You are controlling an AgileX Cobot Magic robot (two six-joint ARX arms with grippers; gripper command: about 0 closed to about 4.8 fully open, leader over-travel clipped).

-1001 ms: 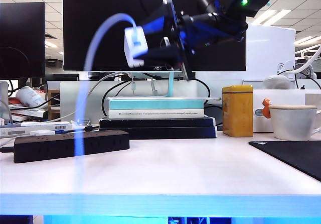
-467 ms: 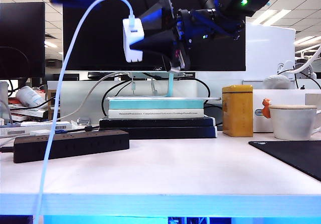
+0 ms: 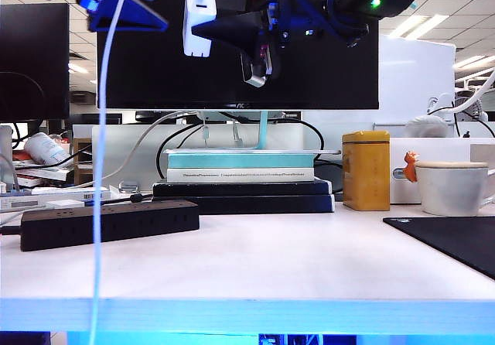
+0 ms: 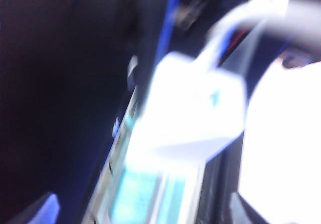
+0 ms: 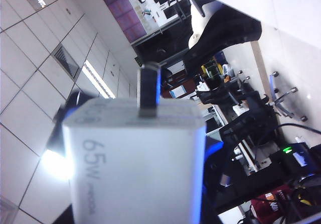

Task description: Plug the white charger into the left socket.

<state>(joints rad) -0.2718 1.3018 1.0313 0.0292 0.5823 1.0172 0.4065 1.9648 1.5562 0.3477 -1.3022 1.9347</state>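
- The left gripper [image 3: 116, 1] hung at the top left of the exterior view, high above the table and close to the picture's upper edge; its blue-lit fingers stood spread apart and held nothing.
- A thin white cable [image 3: 99, 175] dropped from near that gripper straight down past the front table edge [image 3: 247, 314], crossing in front of the black power strip [image 3: 108, 223].
- The power strip lay along the left part of the white tabletop, well below both arms, with bare table in front of it and to its right. Its left socket could not be made out from this low angle.
- The white charger [image 3: 197, 20] sat high up, left of centre, in front of the dark monitor [image 3: 325, 66], upright with the cable plug entering its top.
- The right gripper [image 3: 224, 22] reached in from the upper right and was clamped on the charger's side; the right wrist view showed the block [image 5: 138, 158] close up, marked 65W, with the plug standing out of it.
- The left wrist view was blurred; a white block [image 4: 193, 108] filled its middle.
- Stacked books [image 3: 241, 176], a yellow tin [image 3: 366, 169] and a white mug [image 3: 455, 187] lined the back, leaving the middle table open.
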